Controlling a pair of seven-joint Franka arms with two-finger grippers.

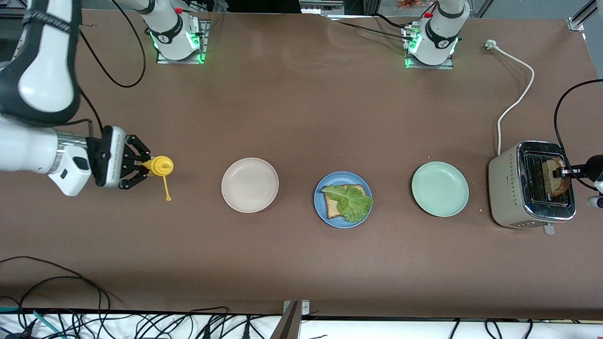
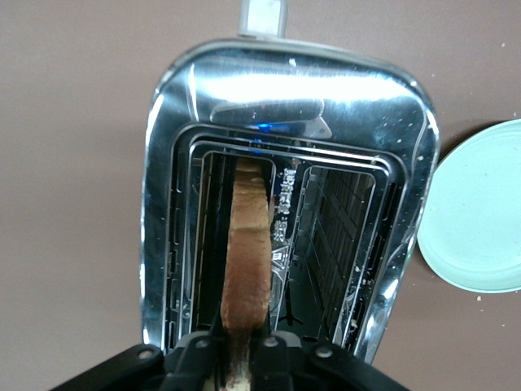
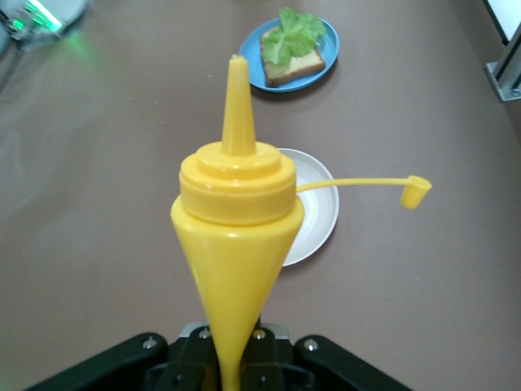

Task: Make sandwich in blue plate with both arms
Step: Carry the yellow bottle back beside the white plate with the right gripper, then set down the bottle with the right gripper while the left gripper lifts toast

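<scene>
The blue plate (image 1: 319, 203) holds one brown bread slice (image 1: 333, 207) with a green lettuce leaf (image 1: 354, 202) on top, and shows in the right wrist view (image 3: 330, 57) too. My left gripper (image 1: 563, 173) is over the toaster (image 1: 509, 188), shut on the top edge of a second bread slice (image 2: 248, 244) that stands in a slot. My right gripper (image 1: 143, 165) is shut on a yellow squeeze bottle (image 1: 160, 165), upright near the right arm's end of the table. The bottle's open cap (image 1: 168, 198) hangs on its tether.
A cream-white plate (image 1: 249, 184) lies between the bottle and the blue plate. A pale green plate (image 1: 440, 189) lies between the blue plate and the toaster. The toaster's white cord (image 1: 518, 94) runs toward the far edge of the table.
</scene>
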